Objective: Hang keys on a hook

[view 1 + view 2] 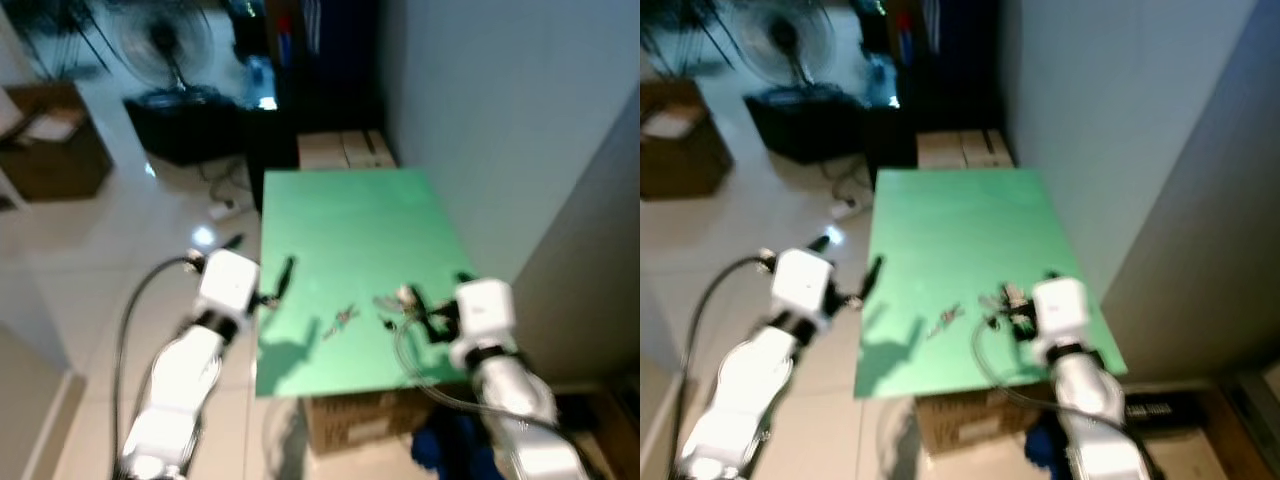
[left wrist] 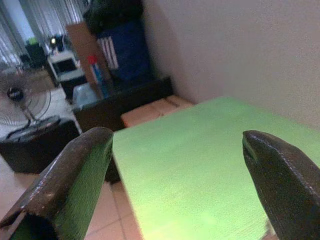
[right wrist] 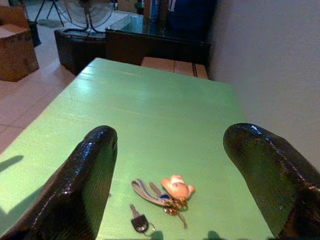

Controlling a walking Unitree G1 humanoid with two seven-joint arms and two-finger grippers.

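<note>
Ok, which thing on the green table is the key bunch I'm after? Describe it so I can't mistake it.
Start at the green table by the grey wall. Near its front edge, just ahead of the open right gripper, lies the key bunch. It has a small peach-coloured charm, a looped strap and a dark-headed key. A second, plain metallic item lies further left, with no charm that I can see.

The green table top (image 3: pixel 150 105) looks matt and faintly grained – the right gripper (image 3: pixel 167 165) fingers glossy black, the floor tiles (image 1: pixel 60 270) shiny
</note>
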